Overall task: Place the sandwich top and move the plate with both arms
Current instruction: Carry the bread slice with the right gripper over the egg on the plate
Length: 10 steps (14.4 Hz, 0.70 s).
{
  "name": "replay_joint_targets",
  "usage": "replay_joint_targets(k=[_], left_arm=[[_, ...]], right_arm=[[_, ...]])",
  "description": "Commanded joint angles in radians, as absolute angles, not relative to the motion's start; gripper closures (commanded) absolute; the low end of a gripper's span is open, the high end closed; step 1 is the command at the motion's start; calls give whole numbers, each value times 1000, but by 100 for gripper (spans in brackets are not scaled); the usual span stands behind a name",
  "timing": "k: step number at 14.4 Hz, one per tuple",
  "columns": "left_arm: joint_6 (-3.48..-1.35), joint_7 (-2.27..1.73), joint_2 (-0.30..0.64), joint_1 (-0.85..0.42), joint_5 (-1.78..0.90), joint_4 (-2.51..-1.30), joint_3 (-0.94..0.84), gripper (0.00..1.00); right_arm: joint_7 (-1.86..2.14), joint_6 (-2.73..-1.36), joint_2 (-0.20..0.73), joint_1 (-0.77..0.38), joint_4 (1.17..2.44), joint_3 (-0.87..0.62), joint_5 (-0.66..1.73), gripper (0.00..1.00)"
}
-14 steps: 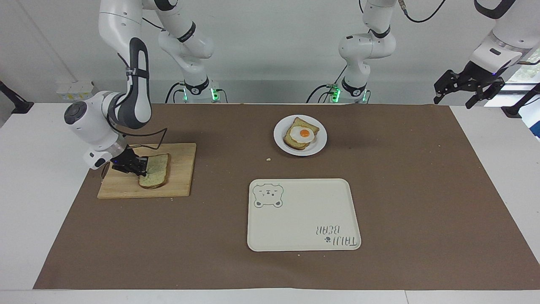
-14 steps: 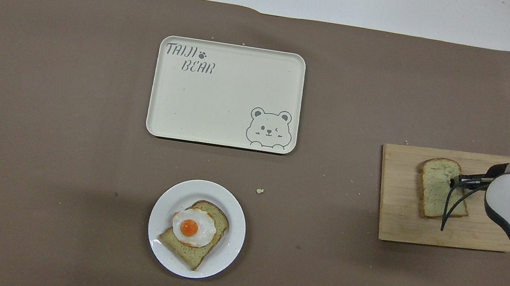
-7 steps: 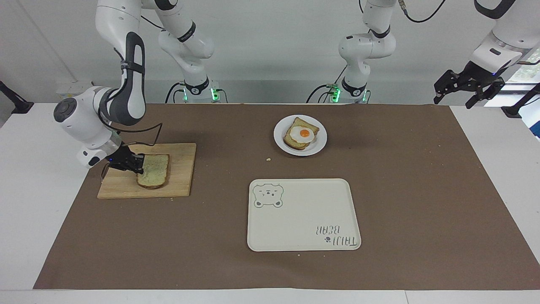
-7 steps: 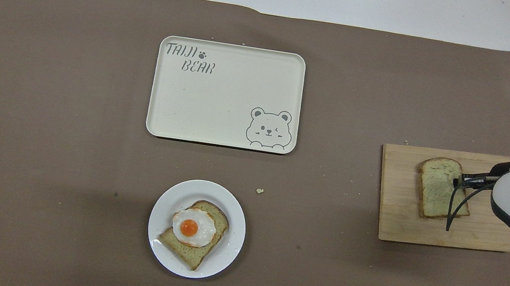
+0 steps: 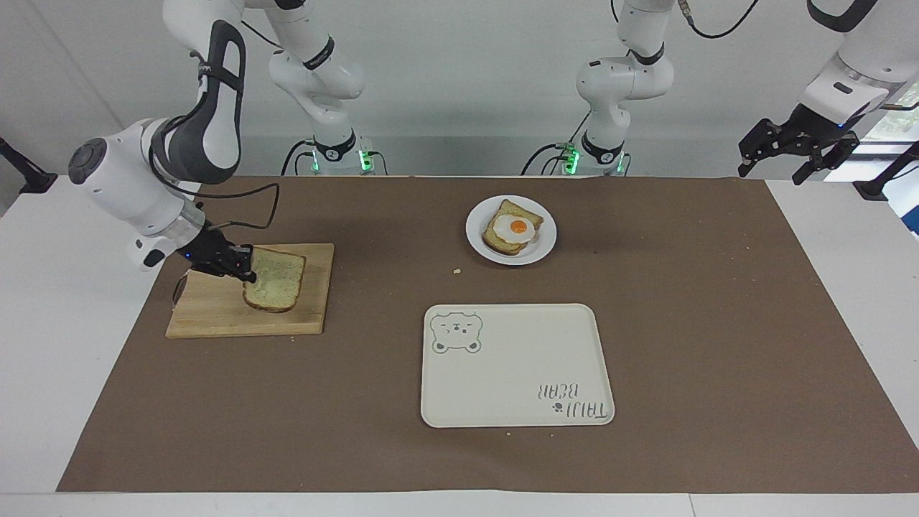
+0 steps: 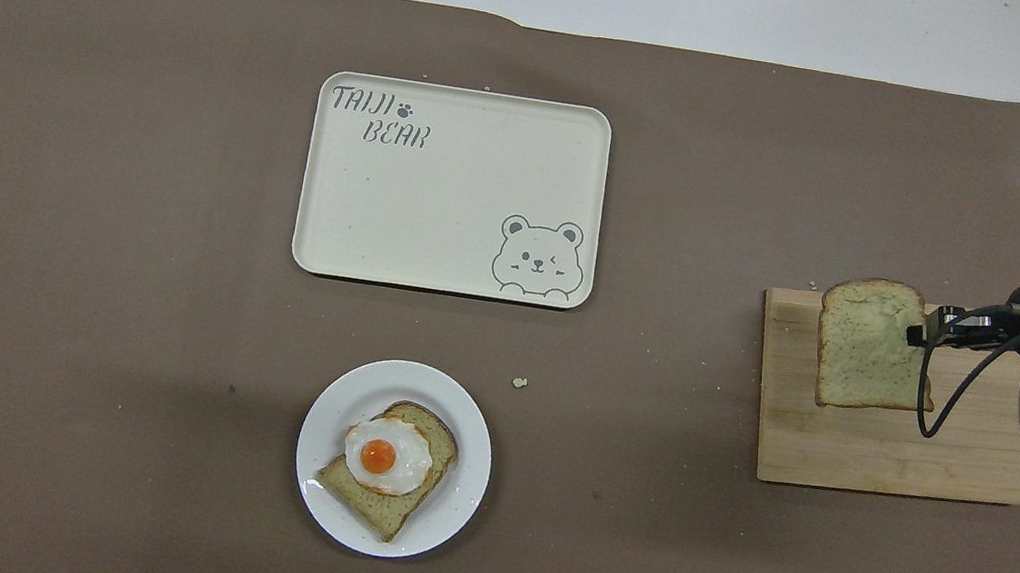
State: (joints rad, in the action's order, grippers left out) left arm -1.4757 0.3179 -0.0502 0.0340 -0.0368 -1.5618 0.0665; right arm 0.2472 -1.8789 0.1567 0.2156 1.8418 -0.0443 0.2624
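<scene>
Sandwich top [image 5: 276,278] is gripped at one edge by the right gripper [image 5: 243,270] and held over the wooden board [image 5: 215,316], at the left of the facing view.

The fingers are seen closed on the slice's edge, and the slice is tilted above the board; in the overhead view it is shown at right centre [image 6: 868,346] with the board [image 6: 889,454] under it. The plate [image 5: 477,244] is found at upper centre of the facing view, with a bread slice and fried egg [image 5: 514,228] on it. The bear-print tray [image 5: 502,373] is seen below it, at lower centre. The left gripper [image 5: 798,152] is held raised at the upper right, its fingers spread, nothing between them.
</scene>
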Motion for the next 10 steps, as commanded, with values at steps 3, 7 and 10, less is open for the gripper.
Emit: replay_joint_targets(k=[3, 7, 10], left_arm=[[-1460, 328, -63, 43, -21, -1566, 58, 0], [-1460, 327, -63, 43, -23, -1566, 58, 0], [-1460, 328, -63, 43, -21, -1566, 58, 0]], right_arm=[[28, -1799, 63, 123, 1867, -51, 331, 100], [-171, -1909, -1, 32, 1991, -52, 380, 100], [-241, -1954, -28, -38, 2049, -51, 428, 100]])
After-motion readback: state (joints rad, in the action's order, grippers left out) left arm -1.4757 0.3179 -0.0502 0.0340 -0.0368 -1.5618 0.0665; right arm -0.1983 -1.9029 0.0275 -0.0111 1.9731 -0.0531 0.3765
